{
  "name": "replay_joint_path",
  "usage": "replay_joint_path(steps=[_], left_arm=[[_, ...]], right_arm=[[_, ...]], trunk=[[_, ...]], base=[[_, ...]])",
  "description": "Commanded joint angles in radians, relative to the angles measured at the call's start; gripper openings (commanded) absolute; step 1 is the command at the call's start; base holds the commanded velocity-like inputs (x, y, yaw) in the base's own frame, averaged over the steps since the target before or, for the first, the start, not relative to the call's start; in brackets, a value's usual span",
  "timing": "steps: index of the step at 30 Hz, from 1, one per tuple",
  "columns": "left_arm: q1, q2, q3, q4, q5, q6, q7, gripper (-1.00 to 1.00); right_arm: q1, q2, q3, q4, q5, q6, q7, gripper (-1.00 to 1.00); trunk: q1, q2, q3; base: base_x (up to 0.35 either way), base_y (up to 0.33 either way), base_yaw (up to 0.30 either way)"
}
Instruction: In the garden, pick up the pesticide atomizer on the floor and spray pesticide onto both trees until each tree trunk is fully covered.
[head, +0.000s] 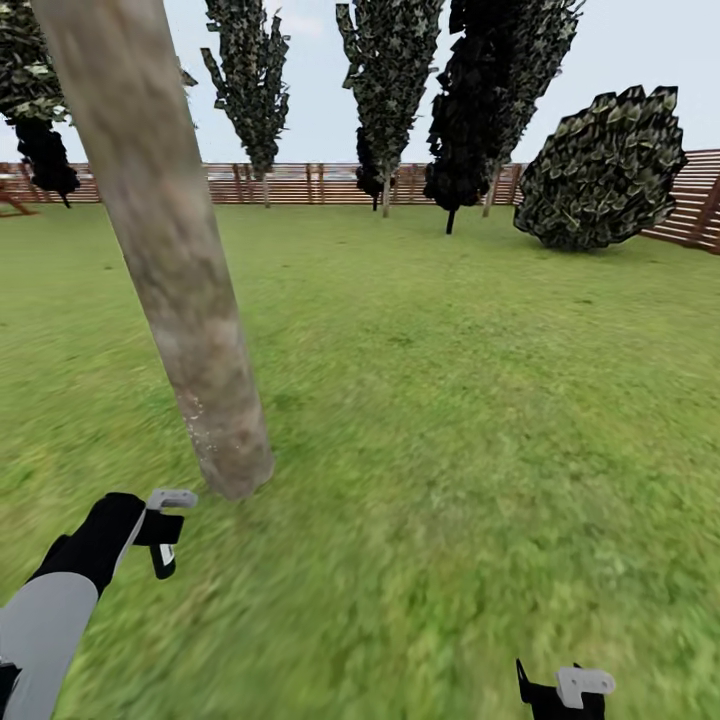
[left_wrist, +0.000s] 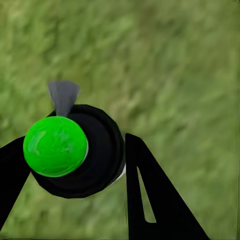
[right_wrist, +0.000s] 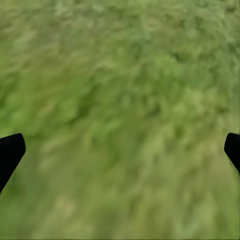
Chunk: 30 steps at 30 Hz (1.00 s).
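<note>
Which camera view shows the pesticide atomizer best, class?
The left wrist view: the pesticide atomizer sits between the left claw's fingers, its green cap and black body seen from above over grass. In the head view, the left claw hides most of it. The right wrist view looks onto grass.

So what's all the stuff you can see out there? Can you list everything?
tree trunk: one, mottled beige and grey-brown, close in front at the left, leaning in the picture.
pesticide atomizer: one, black with a bright green round part and a grey nozzle, between the left end effector's fingers.
conifers: several, dark black-green, far off by the fence.
bush: one, round, dark green, far right.
fence: brown wooden slats, along the far edge of the lawn.
grass lawn: green, all around.
left end effector: black and grey, low left, near the trunk's base.
right end effector: black and grey, open, bottom edge.
</note>
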<state>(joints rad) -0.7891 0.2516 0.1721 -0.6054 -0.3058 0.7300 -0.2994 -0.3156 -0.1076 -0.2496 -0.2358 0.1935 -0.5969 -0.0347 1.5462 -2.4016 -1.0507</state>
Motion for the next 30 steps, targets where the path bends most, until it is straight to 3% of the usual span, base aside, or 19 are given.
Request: replay_joint_path(steps=[1,8,17,30], left_arm=[[-0.001,-0.002,0.005,-0.002,-0.011,0.003,-0.008,-1.0],[-0.001,-0.006,0.004,-0.007,0.02,0.003,-0.006,-1.0],[-0.001,-0.006,0.004,-0.007,0.024,0.003,-0.006,-1.0],[-0.001,-0.006,0.004,-0.005,0.024,0.002,-0.006,-1.0]], right_arm=[[0.0,0.0,-0.005,0.001,0.011,-0.003,-0.004,1.0],[-0.001,0.0,-0.005,0.001,0.011,-0.003,-0.004,1.0],[0.0,0.001,-0.005,0.001,0.011,-0.003,-0.004,1.0],[0.0,0.002,-0.005,0.001,0.011,-0.003,-0.004,1.0]], trunk=[[0.0,0.0,-0.001],[0.0,0.0,-0.001],[0.0,0.0,-0.001],[0.0,0.0,-0.001]], base=[[0.187,-0.236,0.277],[0.165,-0.238,0.061],[0.074,-0.259,0.022],[0.045,-0.27,0.268]])
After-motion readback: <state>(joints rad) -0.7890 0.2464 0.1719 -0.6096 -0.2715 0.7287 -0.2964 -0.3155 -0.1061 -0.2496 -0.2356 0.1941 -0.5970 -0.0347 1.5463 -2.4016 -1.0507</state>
